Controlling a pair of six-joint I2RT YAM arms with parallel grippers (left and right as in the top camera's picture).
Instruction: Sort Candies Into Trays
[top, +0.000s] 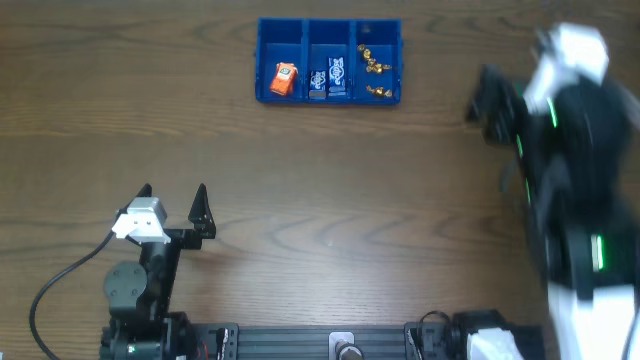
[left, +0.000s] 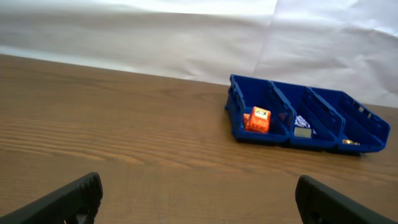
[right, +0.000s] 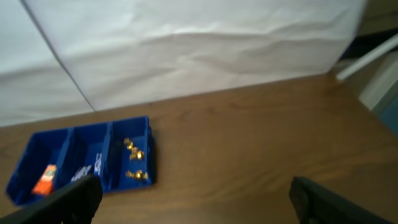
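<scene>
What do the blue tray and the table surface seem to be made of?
The blue tray looks like moulded plastic, slightly glossy: uniform colour, thin walls. The table looks like wood or wood-grain laminate, matte: streaked brown grain; which one I cannot tell.

Black fingers (left: 68, 199), white covers (top: 575, 50), green lights (top: 552, 112)

Soft, bright, even light falls from above on the wooden desk (top: 330, 170), where the blue tray (top: 330, 60) casts only a thin dark shadow at its base, the white backdrop (left: 186, 37) looks pale and washed out, and the right arm (top: 575, 150) is smeared by blur.
</scene>
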